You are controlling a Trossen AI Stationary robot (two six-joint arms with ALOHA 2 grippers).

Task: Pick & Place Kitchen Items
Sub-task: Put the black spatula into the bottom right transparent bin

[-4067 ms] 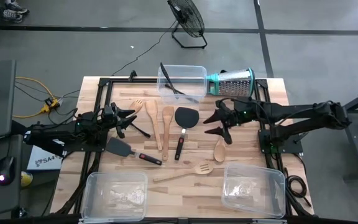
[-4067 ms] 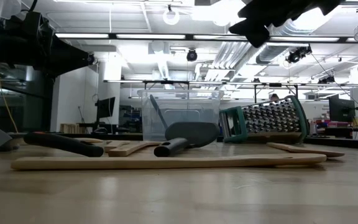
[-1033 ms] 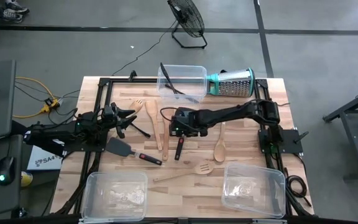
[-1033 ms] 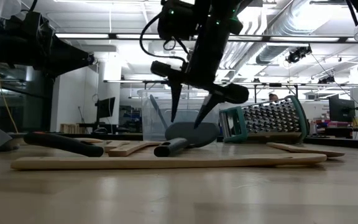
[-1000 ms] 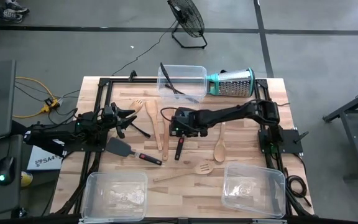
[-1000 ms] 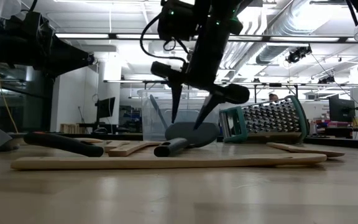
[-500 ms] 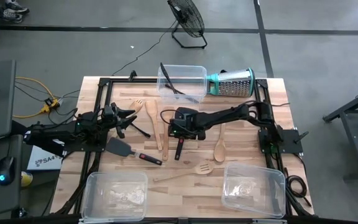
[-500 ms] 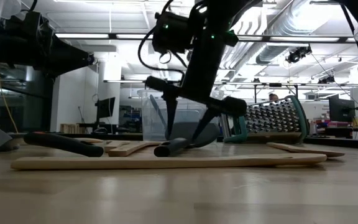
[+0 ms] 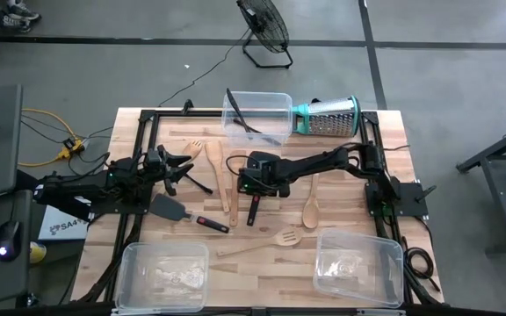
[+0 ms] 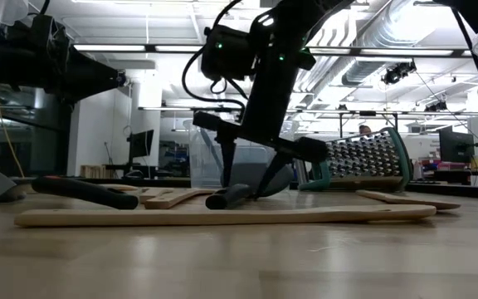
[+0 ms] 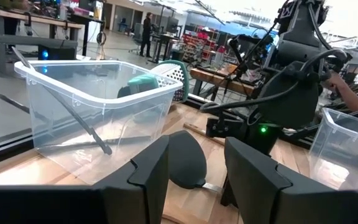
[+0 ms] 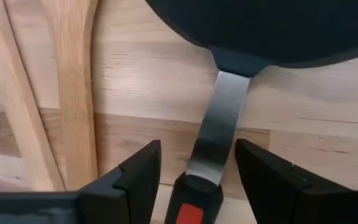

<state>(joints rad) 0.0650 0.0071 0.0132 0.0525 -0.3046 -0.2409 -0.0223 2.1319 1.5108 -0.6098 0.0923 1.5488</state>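
A black spatula (image 9: 253, 209) with a red-black handle lies flat on the middle of the table. My right gripper (image 9: 255, 182) points steeply down over it and is open. Its fingers stand on either side of the spatula's steel neck (image 12: 220, 118), between the head (image 12: 272, 31) and the handle (image 12: 190, 202), without touching it. In the low view the right gripper (image 10: 245, 188) hangs just above the tabletop. My left gripper (image 9: 183, 167) rests level at the table's left side, open with nothing between its fingers (image 11: 151, 171). Pale wooden utensils (image 9: 235, 171) lie beside the spatula.
A clear bin (image 9: 257, 114) holding a thin black tool stands at the far edge, next to a steel grater (image 9: 328, 116). Two clear bins (image 9: 163, 272) (image 9: 358, 263) stand at the near edge. A second black spatula (image 9: 183, 213), a wooden spoon (image 9: 310, 211) and a slotted fork (image 9: 262, 244) lie around.
My right gripper has sunk toward the black spatula, bringing its fingertips down on either side of the neck near the tabletop. Its fingers stay as wide apart as before. The spatula has kept its place.
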